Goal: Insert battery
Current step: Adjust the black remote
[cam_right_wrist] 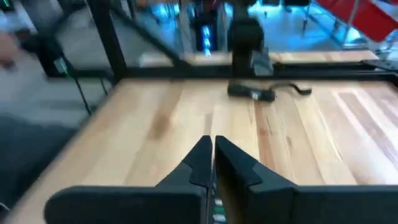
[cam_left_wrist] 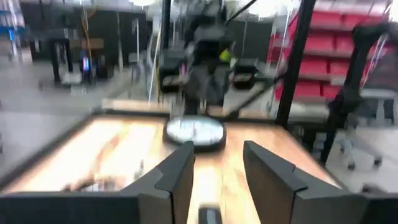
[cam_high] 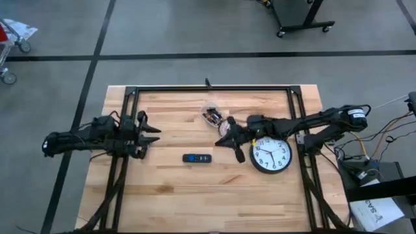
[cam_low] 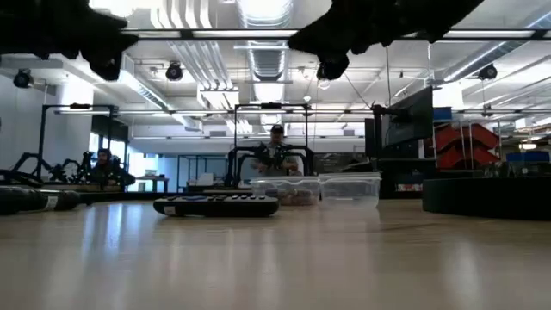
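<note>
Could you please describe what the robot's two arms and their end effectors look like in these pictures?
Both arms are dark, slim and jointed. The left end effector and right end effector each carry two black, wedge-shaped fingers. The right arm has a pale band near its base, with loose cables beside it.

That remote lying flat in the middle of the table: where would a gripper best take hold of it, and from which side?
Probably from straight above, fingers closing across the narrow width of the remote near its middle. It lies flat and low on the table, a long slim bar, so a sideways approach offers little to pinch. The left gripper, open, has bare table around it on that side.
</note>
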Robot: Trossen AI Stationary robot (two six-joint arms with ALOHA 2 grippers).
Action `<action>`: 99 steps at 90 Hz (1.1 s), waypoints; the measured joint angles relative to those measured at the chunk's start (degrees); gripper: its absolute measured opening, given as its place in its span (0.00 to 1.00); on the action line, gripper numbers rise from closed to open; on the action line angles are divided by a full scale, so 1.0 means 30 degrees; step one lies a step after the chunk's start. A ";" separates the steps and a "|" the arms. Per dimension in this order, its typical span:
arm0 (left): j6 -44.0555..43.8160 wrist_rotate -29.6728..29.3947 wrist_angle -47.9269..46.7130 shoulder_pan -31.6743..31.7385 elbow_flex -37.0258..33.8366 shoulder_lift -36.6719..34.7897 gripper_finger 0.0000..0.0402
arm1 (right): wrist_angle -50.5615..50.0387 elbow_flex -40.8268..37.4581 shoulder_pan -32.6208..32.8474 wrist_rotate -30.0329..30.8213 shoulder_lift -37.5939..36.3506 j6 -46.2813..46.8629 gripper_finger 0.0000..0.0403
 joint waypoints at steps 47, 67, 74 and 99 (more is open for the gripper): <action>-0.2406 -0.1323 -0.0655 -0.2672 -0.0022 0.8392 0.10 | -0.7284 0.4305 0.2866 0.6363 0.7831 0.1797 0.01; -0.3128 -0.2532 0.0938 -0.3882 -0.0036 1.2522 0.05 | -0.9877 0.6718 0.2681 0.6842 0.9803 0.1181 0.01; -0.3330 -0.2616 0.1682 -0.3912 -0.0036 1.4063 0.05 | -1.0257 0.7224 0.2566 0.6857 1.0462 0.0748 0.01; -0.3199 -0.2332 0.5279 -0.3912 -0.0036 1.8945 0.05 | -1.0807 0.7734 0.2589 0.6842 1.0603 0.1439 0.01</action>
